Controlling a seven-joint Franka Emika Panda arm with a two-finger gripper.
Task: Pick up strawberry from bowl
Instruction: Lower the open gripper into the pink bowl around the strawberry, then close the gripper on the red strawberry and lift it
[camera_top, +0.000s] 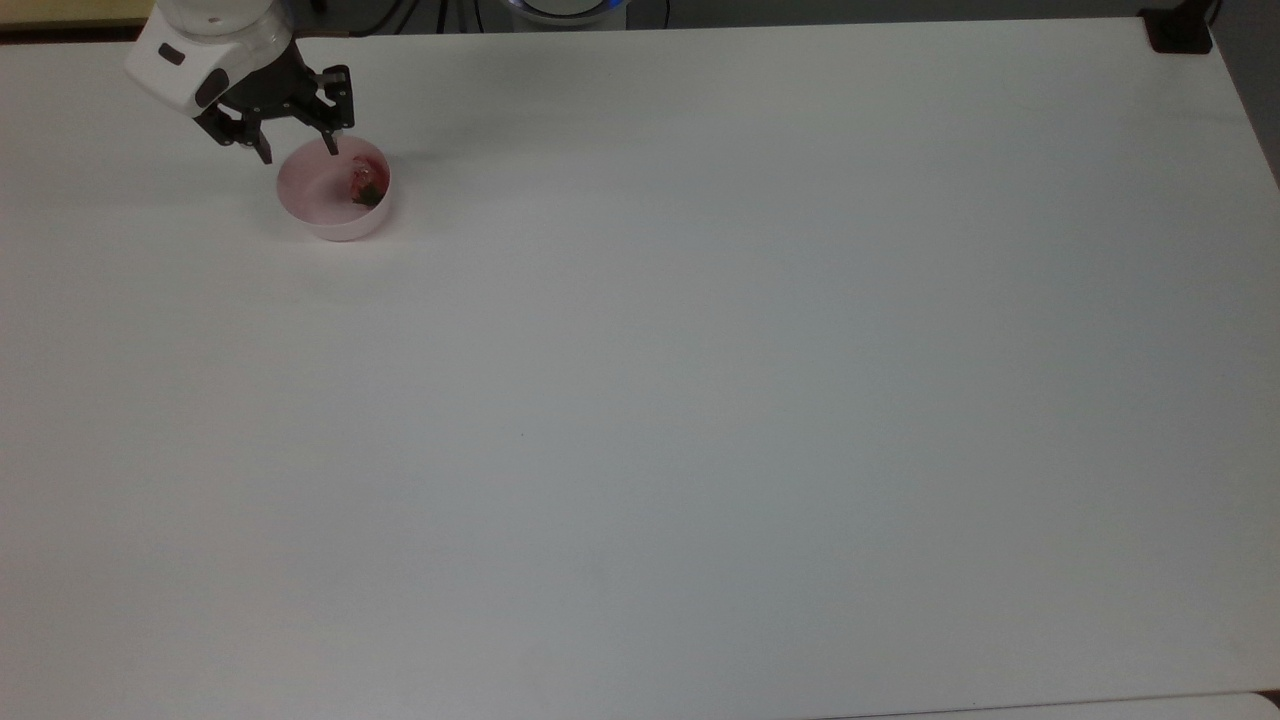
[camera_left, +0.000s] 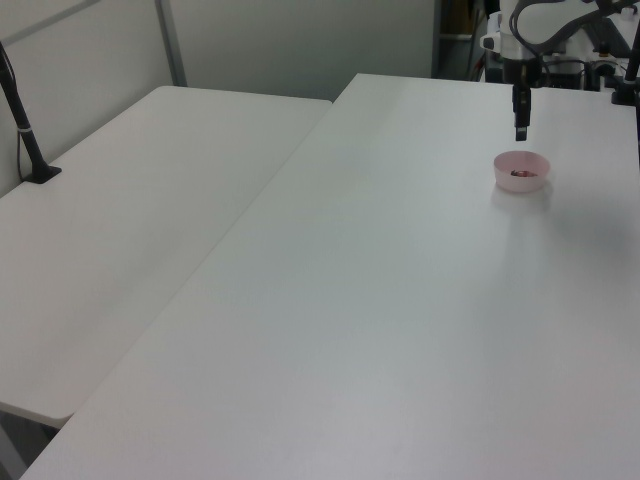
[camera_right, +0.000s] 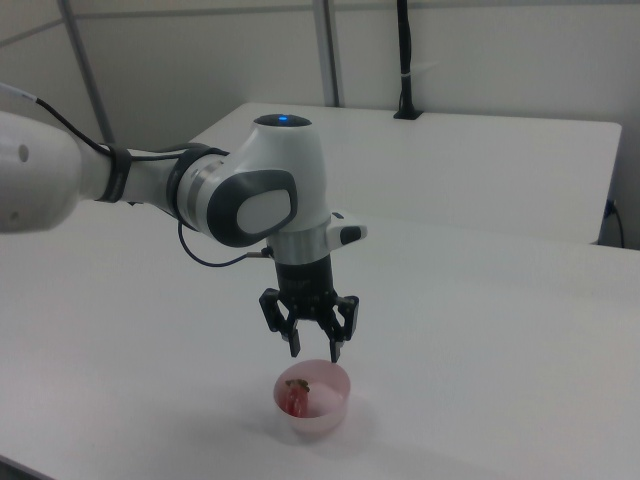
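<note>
Currently the gripper (camera_right: 315, 353) hangs just above the bowl's (camera_right: 326, 415) rim, lower middle of the right view, fingers spread wide and holding nothing. Strawberry (camera_right: 295, 393) lies inside the bowl, against its wall. Bowl sits upper left on the white table (camera_top: 700, 400) in the top view.

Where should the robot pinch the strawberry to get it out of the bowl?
Probably around the red body of the strawberry, coming straight down from above. It lies low inside the bowl, near the top view's right wall, so the sides are blocked. The open gripper should shift over it first.
</note>
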